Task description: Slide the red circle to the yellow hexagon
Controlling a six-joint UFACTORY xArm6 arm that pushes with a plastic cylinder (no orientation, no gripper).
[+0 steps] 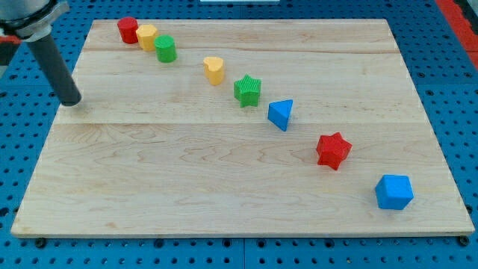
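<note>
**Ana:** Camera view puts my tip [70, 101] at the left edge of the tabletop [187, 179], well apart from every block. Where's the red circle?

**Ben:** Far left corner. The red circle [128, 30] sits touching, or just about touching, the yellow hexagon [146, 36], with the green circle [166, 48] just beside that on its right. I'd judge the task as good as met, which would explain why the rod stands off to the side.

**Ana:** And the pincer?

**Ben:** None is fitted; the arm ends in a plain dark rod, so nothing opens, closes or holds anything.

**Ana:** The rest?

**Ben:** A diagonal runs from far left to near right: yellow heart [214, 69], green star [247, 90], blue triangle [281, 114], red star [333, 150], blue cube [393, 191], each apart from its neighbour.

**Ana:** Surface?

**Ben:** Pale wooden boards, smooth, lying on a blue perforated bench [448, 67]. Something red shows at the far right corner; I can't tell what.
</note>
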